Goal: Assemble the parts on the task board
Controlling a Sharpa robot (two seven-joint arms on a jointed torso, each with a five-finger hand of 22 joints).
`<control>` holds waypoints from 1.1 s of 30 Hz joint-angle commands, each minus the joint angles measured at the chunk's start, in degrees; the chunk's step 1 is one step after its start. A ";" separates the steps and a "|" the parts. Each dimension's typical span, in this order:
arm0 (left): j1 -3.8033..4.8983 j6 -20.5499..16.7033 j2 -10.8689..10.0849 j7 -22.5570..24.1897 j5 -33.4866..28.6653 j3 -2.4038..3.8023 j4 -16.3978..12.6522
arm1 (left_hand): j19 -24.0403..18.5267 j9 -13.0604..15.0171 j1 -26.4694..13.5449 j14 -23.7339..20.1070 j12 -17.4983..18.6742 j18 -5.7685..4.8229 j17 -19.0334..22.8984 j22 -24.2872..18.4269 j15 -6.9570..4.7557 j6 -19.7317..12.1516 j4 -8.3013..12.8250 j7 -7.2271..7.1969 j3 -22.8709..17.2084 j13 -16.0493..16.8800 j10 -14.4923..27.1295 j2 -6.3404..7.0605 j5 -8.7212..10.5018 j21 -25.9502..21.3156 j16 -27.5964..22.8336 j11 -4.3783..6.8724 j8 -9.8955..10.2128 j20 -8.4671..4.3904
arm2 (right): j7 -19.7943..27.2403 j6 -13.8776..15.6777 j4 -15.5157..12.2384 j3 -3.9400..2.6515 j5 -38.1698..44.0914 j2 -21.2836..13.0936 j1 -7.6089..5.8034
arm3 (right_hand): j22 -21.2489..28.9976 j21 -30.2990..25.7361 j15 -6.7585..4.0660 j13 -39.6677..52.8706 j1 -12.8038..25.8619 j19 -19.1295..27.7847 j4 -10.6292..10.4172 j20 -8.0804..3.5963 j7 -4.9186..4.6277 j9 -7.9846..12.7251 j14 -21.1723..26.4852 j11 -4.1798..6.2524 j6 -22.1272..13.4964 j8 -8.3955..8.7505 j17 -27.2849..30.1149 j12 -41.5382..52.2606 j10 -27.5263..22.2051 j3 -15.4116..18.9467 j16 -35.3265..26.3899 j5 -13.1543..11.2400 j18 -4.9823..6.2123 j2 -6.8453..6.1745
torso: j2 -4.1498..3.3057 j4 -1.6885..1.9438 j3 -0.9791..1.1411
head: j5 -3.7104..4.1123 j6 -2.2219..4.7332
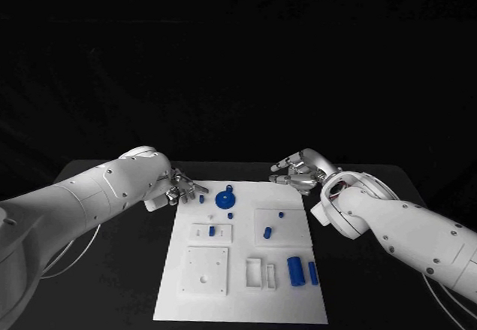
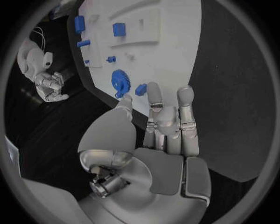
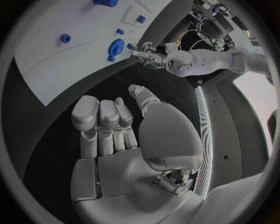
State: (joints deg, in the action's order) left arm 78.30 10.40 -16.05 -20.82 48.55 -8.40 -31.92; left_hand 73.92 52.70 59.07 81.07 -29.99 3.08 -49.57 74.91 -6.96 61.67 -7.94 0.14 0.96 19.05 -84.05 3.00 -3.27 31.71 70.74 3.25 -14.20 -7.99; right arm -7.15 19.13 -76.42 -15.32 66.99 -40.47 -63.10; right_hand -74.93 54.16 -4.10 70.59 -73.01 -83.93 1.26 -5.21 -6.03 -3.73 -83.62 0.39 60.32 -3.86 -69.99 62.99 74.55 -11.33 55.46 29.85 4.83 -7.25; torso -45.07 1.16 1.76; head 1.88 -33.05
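I see my left hand (image 1: 180,188) open, empty, at the task board (image 1: 241,301) edge beside the blue gear (image 1: 226,201). Right hand (image 1: 296,171) open, empty, over the bench (image 1: 113,278).

Black table (image 1: 113,278) under everything, dark and matte. White task board (image 1: 241,301) flat at its middle, long side running away from the robot, far edge near the table's back. Thin pale cables (image 1: 70,256) trailing over the table's left side.
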 commanded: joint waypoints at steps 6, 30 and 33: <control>-0.22 2.03 0.38 1.32 0.38 -0.10 0.00 | -0.12 -4.93 0.28 -0.10 -0.28 -0.64 0.15 0.96 -0.03 -0.10 1.30 0.51 0.39 -0.06 -0.12 -1.14 0.07 0.18 0.02 0.04 1.79 -0.05 | 0.06 -0.57 -0.16 -0.09 0.06 0.14 -0.03 | -5.98 0.07 0.08 0.02 0.42 -3.85 -0.46 0.14 -0.03 0.08 -0.30 -0.22 -0.30 0.30 -0.11 0.10 -0.24 -0.21 -0.09 0.40 0.78 -0.16 | -0.03 0.11 -0.01 | 0.19 -0.15; -0.87 1.29 1.25 2.42 0.22 -0.24 0.94 | -0.20 -14.63 0.78 -0.12 -0.17 -0.32 0.15 0.95 0.32 -0.59 3.43 1.45 2.36 -0.26 0.06 -3.97 0.03 0.20 0.10 -0.43 3.98 0.30 | 0.00 -0.65 -0.16 -0.19 0.06 0.42 -0.06 | -5.98 0.07 0.08 0.02 0.42 -3.85 -0.46 0.14 -0.03 0.08 -0.30 -0.22 -0.30 0.30 -0.11 0.10 -0.24 -0.21 -0.09 0.40 0.78 -0.16 | 0.00 0.13 0.04 | 0.40 -0.52; -0.87 1.31 1.28 2.52 0.07 -0.23 1.31 | -0.21 -14.70 0.81 -0.10 -0.17 -0.32 0.07 0.95 0.31 -0.49 3.52 1.44 2.47 -0.25 0.03 -4.17 0.03 0.19 0.15 -0.42 4.04 0.30 | -0.02 -0.65 -0.15 -0.19 0.06 0.41 -0.06 | -5.98 0.07 0.08 0.02 0.42 -3.85 -0.46 0.14 -0.03 0.08 -0.30 -0.22 -0.30 0.30 -0.11 0.10 -0.24 -0.21 -0.09 0.40 0.78 -0.16 | -0.01 0.21 0.04 | 0.44 -0.51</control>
State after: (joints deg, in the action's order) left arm 77.47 11.53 -14.93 -19.14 48.72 -8.63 -30.75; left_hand 73.92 37.98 59.86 81.07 -29.99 3.09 -49.40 74.93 -6.96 61.10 -4.83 1.42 3.38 18.84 -84.04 -0.61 -3.27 31.71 70.73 3.25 -10.36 -7.99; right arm -7.30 19.13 -76.49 -15.47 66.99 -40.09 -63.14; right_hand -74.91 54.16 -4.09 70.60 -73.01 -83.93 1.03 -5.21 -6.03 -3.74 -83.61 0.39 60.33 -3.86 -70.04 62.99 74.55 -11.56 55.46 30.18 4.83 -7.25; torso -45.09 1.30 1.80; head 2.29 -33.56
